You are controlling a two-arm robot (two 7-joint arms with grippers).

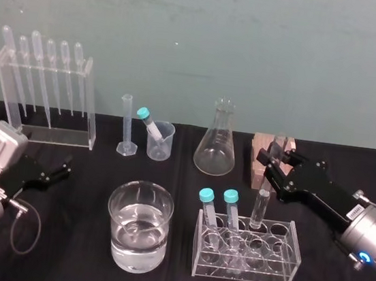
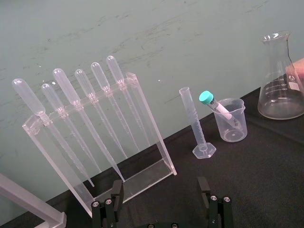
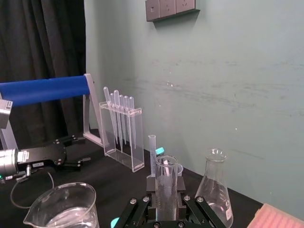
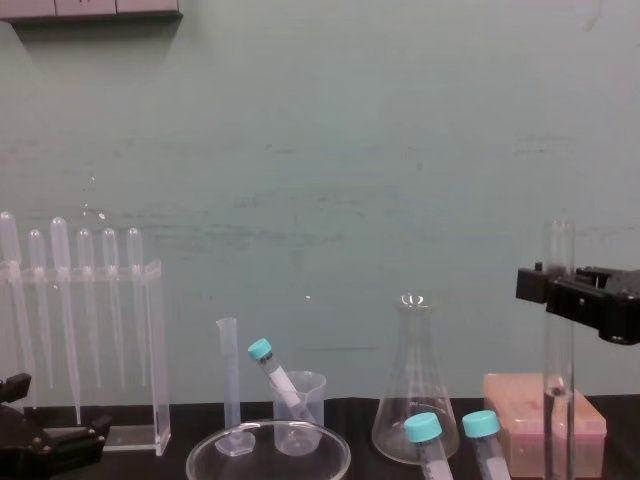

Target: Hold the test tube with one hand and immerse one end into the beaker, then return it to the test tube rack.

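- The right tool (image 1: 273,166) is closed on the test tube (image 1: 260,207), with a jaw on either side of the glass a little below the open mouth. In the right wrist view the tube (image 3: 166,175) stands upright between the tool's (image 3: 166,195) jaws.
- In the chest view the tube (image 4: 558,350) hangs vertically from the tool (image 4: 556,286). Its mouth is above the jaws and its lower part runs down past the two teal-capped tubes (image 4: 422,428).
- The tube's round end is at a back-row hole of the clear test tube rack (image 1: 283,258), just right of the capped tubes (image 1: 207,196). I cannot tell whether it sits in the hole or only over it.
- A pink block (image 1: 261,148) lies on the black tabletop (image 1: 78,250) behind the right tool, apart from the clear rack.
- The beaker (image 1: 138,227), partly filled with clear liquid, stands just left of the rack and apart from the tube.
- Farther back stand a conical flask (image 1: 216,144), a small plastic beaker (image 1: 161,143) with a capped tube leaning in it, a graduated cylinder (image 1: 126,126) and a pipette stand (image 1: 46,96).
- The left tool (image 1: 61,169) rests low at the tabletop's left side, well apart from the glassware. Its jaws are spread wide and hold nothing, as the left wrist view (image 2: 161,204) shows.
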